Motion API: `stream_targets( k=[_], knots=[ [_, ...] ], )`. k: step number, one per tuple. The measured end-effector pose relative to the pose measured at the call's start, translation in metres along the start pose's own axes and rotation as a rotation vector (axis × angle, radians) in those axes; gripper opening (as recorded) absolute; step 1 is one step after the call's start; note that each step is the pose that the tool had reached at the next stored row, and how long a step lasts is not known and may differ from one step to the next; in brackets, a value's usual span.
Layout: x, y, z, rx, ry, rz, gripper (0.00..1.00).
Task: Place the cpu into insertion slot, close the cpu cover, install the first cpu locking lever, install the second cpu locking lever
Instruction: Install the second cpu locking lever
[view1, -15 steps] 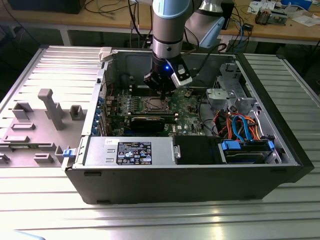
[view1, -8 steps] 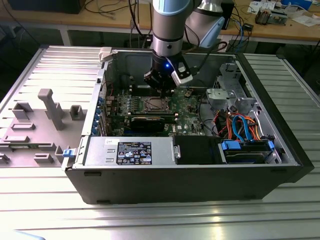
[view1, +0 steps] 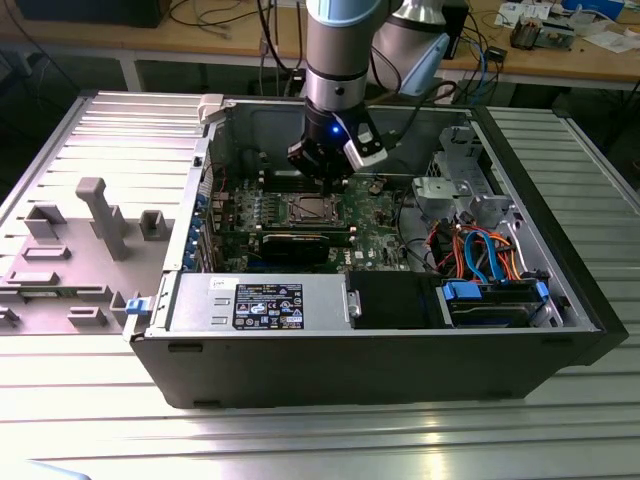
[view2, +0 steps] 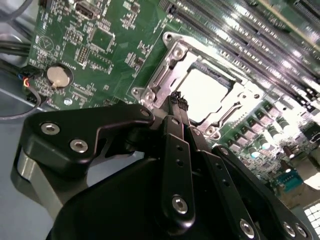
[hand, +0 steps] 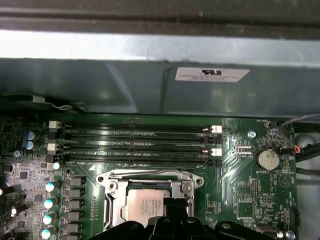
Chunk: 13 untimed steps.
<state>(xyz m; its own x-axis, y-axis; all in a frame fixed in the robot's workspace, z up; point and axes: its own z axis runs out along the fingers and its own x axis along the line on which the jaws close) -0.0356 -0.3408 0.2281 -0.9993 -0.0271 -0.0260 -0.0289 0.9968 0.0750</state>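
Already inside the insertion slot (view2: 165, 85) — the cpu (view2: 205, 92).

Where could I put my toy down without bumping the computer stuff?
The bare ribbed table in front of the computer case looks free. Inside the case it is crowded: the gripper hangs over the cpu, with cables on the exterior view's right.
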Motion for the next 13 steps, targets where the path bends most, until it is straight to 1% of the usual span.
stream_targets(
  k=[1,2,5,7,9,10,11,13],
  knots=[
    [0.0,-0.0014,-0.0001,0.0,0.0,0.0,0.11],
    [0.0001,-0.004,-0.0003,0.0,0.0,0.0,0.11],
    [0.0003,-0.0085,-0.0008,0.0,0.0,0.0,0.11],
    [0.0003,-0.0087,-0.0017,0.0001,0.0,0.0,0.11],
    [0.0002,-0.0087,-0.004,0.0,0.0,0.0,0.11],
    [0.0001,-0.0086,-0.0067,0.0001,0.0,0.0,0.11],
    [0.0001,-0.0085,-0.008,0.0001,-0.0001,0.0,0.11],
    [0.0,-0.0085,-0.008,-0.0001,-0.0002,0.0,0.11]
  ],
)
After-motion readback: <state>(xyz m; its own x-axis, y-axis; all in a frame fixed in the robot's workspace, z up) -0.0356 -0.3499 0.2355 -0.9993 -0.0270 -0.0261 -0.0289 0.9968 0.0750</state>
